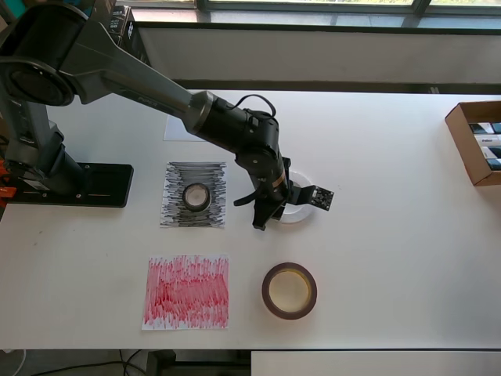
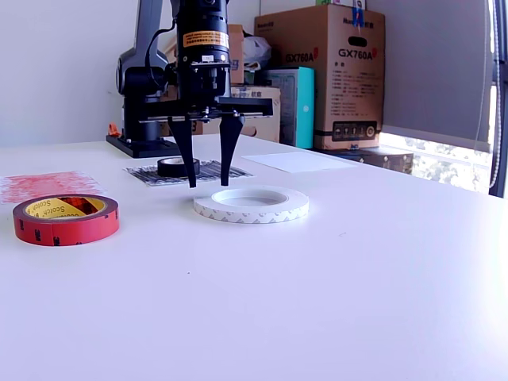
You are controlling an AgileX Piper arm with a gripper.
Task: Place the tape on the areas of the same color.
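My gripper [image 1: 270,213] is open and empty, fingers pointing down over the left edge of the flat white ring [image 1: 301,211] on the bare table. In the exterior view the gripper [image 2: 209,182] hangs just behind the white ring [image 2: 252,203], tips close to the table. The small black roll [image 1: 196,196] lies on the black scribbled sheet [image 1: 194,174]; it also shows in the exterior view [image 2: 178,167]. The maroon roll with yellowish core [image 1: 289,290] [image 2: 65,218] lies on bare table, right of the red scribbled sheet [image 1: 188,291]. The white sheet [image 1: 178,129] is partly hidden by the arm.
The arm's black base [image 1: 70,184] stands at the overhead view's left. A cardboard box [image 1: 476,141] with items sits at the right edge. In the exterior view, cardboard boxes [image 2: 333,75] are stacked behind the table.
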